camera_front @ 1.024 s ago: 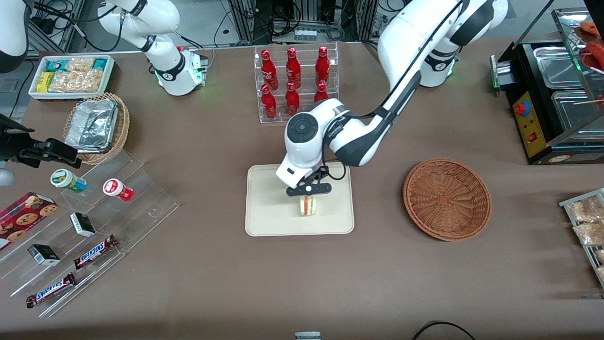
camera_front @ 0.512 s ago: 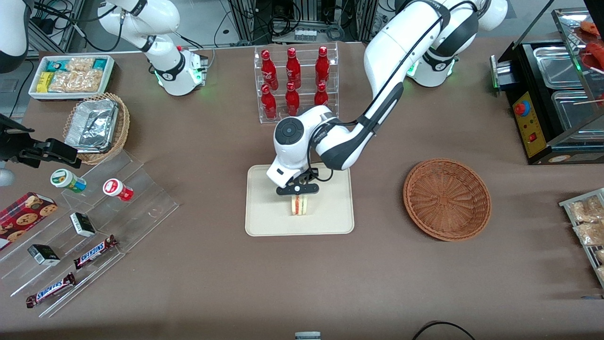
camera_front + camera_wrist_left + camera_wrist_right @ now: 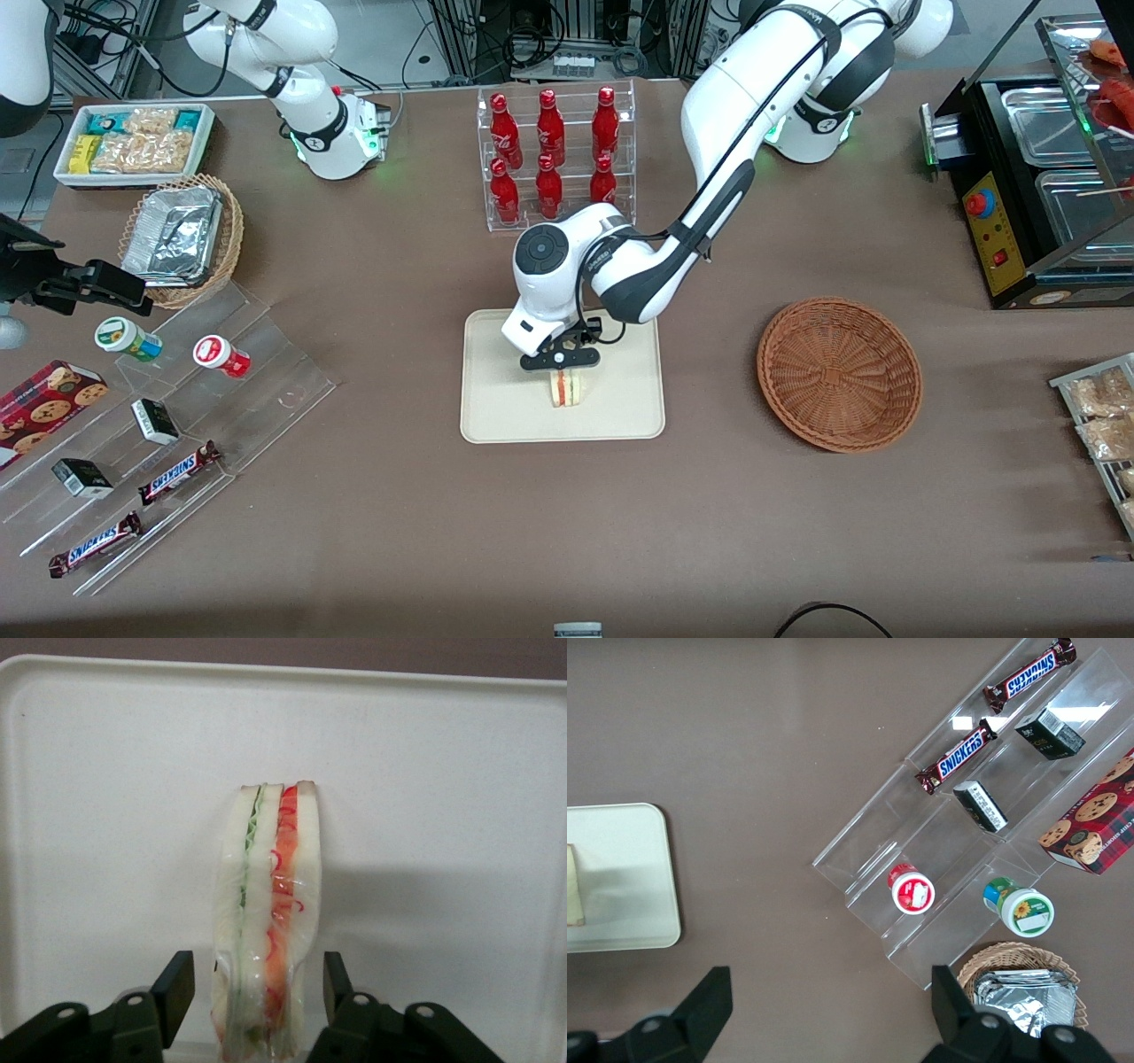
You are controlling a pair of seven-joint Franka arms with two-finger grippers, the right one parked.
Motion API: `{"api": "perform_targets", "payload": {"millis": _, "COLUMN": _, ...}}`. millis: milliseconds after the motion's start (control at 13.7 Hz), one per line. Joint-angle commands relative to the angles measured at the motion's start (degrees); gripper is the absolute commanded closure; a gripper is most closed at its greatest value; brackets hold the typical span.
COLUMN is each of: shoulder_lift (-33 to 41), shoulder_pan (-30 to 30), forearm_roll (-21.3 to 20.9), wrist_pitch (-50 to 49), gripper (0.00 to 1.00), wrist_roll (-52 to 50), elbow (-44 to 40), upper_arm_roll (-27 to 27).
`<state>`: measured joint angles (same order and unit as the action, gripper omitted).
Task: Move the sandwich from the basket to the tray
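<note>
Sandwich (image 3: 266,921) stands on edge on tray (image 3: 496,416), directly under end effector (image 3: 562,359). Fingers (image 3: 174,985) spread, gaps either side, not pinching. Risk: wedge tips over if a finger brushes it while lifting.

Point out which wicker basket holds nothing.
The reddish-brown basket, toward the working arm's end, is empty; the tan basket holds foil trays. The gripper is open over the tray, straddling the sandwich.
</note>
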<state>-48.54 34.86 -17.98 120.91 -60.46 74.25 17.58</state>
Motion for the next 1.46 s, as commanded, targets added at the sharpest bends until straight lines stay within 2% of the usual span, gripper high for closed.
{"api": "perform_targets", "payload": {"millis": 0, "shoulder_lift": 2.74, "shoulder_pan": 0.3, "forearm_roll": -1.09, "wrist_pitch": -1.29, "gripper": 0.01, "wrist_roll": -1.5, "elbow": -1.04, "upper_arm_roll": -0.7}}
{"api": "perform_targets", "payload": {"millis": 366, "shoulder_lift": 13.97, "shoulder_pan": -4.52, "forearm_roll": 0.31, "wrist_pitch": -12.18, "gripper": 0.01, "wrist_roll": -4.39, "elbow": -0.17, "upper_arm_roll": -0.53}}
{"api": "perform_targets", "payload": {"millis": 512, "shoulder_lift": 18.64, "shoulder_pan": -8.03, "forearm_roll": 3.12, "wrist_pitch": -18.75, "gripper": 0.01, "wrist_roll": -3.7, "elbow": 0.28, "upper_arm_roll": -0.53}}
{"api": "perform_targets", "payload": {"millis": 732, "shoulder_lift": 26.11, "shoulder_pan": -12.69, "forearm_roll": 4.35, "wrist_pitch": -28.51, "gripper": 0.01, "wrist_roll": -0.99, "elbow": 1.68, "upper_arm_roll": -0.35}}
{"api": "perform_targets", "payload": {"millis": 878, "shoulder_lift": 30.42, "shoulder_pan": -17.08, "forearm_roll": 8.21, "wrist_pitch": -32.04, "gripper": 0.01, "wrist_roll": 4.36, "elbow": 2.56, "upper_arm_roll": -0.44}}
{"api": "perform_targets", "payload": {"millis": 1171, "shoulder_lift": 35.17, "shoulder_pan": -24.99, "forearm_roll": 9.36, "wrist_pitch": -38.46, "gripper": 0.01, "wrist_roll": 15.96, "elbow": 2.65, "upper_arm_roll": -0.44}}
{"api": "perform_targets", "payload": {"millis": 1390, "shoulder_lift": 39.91, "shoulder_pan": -33.25, "forearm_roll": 11.92, "wrist_pitch": -43.64, "gripper": 0.01, "wrist_roll": 31.32, "elbow": 3.35, "upper_arm_roll": -0.44}}
